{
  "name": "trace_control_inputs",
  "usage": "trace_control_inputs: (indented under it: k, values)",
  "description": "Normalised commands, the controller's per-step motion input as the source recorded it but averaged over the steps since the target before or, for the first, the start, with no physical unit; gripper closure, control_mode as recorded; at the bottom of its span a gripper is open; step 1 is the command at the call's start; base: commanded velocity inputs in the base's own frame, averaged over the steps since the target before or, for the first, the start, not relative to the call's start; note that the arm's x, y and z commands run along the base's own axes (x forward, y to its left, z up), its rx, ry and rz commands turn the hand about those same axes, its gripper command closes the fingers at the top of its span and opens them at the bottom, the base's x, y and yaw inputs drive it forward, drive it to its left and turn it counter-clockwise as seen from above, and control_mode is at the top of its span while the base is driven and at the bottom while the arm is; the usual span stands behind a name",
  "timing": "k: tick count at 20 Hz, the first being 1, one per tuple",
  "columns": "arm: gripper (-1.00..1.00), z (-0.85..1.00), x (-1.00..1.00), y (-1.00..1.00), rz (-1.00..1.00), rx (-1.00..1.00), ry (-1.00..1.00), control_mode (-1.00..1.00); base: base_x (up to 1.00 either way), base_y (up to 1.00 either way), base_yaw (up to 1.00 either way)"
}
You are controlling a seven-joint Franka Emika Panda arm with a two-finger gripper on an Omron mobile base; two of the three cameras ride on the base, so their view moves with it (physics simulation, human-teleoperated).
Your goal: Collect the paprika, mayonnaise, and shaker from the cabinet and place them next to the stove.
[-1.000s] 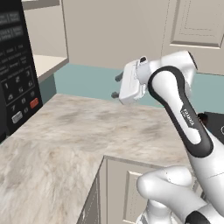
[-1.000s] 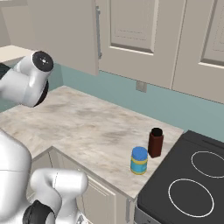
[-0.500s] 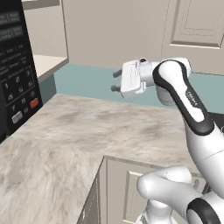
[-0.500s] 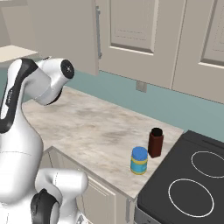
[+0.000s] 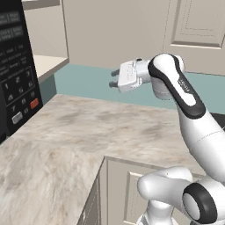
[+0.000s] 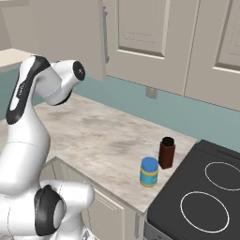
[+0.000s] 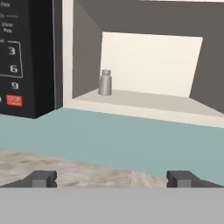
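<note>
Stove [image 6: 201,197]: black slab at the right end of the counter [image 6: 103,140]. Fixed; serves as the marker for set-down.

Cabinet [image 7: 148,103]: beige, door open, plain flat shelf, beside the black microwave [image 5: 15,74]. Holds one item at present.

Gripper [image 5: 115,79]: empty, fingers spread wide, raised above the counter and facing the cabinet opening; well apart from the shelf.

Paprika [image 6: 166,152]: dark red bottle, black cap. Stands upright on the counter just beside the stove. Judged placed.

Mayonnaise [image 6: 149,172]: squat jar, blue lid, banded body. Upright on the counter, near the paprika and the stove edge. Judged placed.

Shaker [image 7: 105,82]: small pale grey piece with a narrower top, upright on the left of the cabinet shelf, close to the left wall. The one item left to collect.
- Handling, as judged: very light, rigid, likely smooth and easy to tip or nudge.
- Hold: across the wider lower body, below the neck, fingers either side; the left wall leaves little room, so approach straight in from the front.
</note>
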Motion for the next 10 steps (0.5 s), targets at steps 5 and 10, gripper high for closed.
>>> trace_control_inputs:
  k: [5,10]
  values:
    - [-1.00,0.19,0.17,0.08,0.00,0.00,0.03,-1.00,0.00,0.00,0.00]
    - [-1.00,0.45,0.11,0.11,0.00,0.00,0.00,-1.00,0.00,0.00,0.00]
